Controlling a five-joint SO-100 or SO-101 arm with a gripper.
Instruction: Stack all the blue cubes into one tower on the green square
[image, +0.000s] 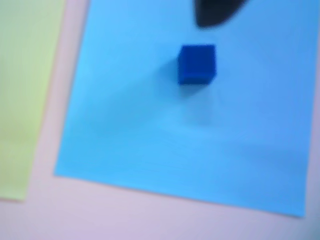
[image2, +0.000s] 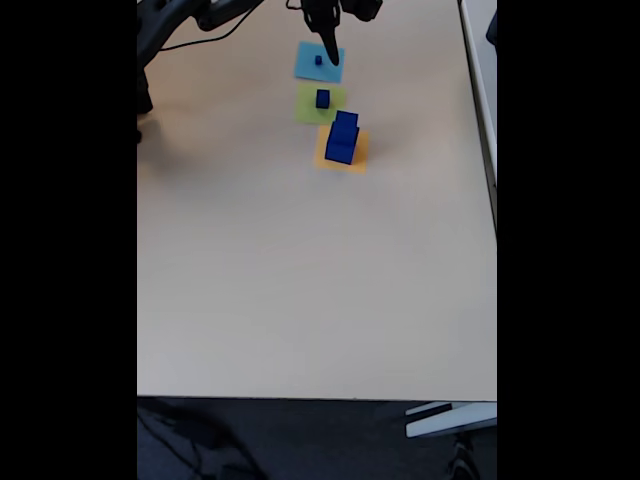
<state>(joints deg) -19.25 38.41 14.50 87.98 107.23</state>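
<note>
A small dark blue cube sits on a light-blue paper square, blurred in the wrist view. One dark fingertip of the gripper pokes in from the top edge just beyond it. In the fixed view the gripper hangs over the right side of that square, next to the small cube; I cannot make out its jaws. A second blue cube rests on the green square. The biggest blue cube stands on an orange square.
The three paper squares lie in a row at the far end of the beige table. The arm's base and cables are at the far left. The green square's edge shows left of the light-blue one.
</note>
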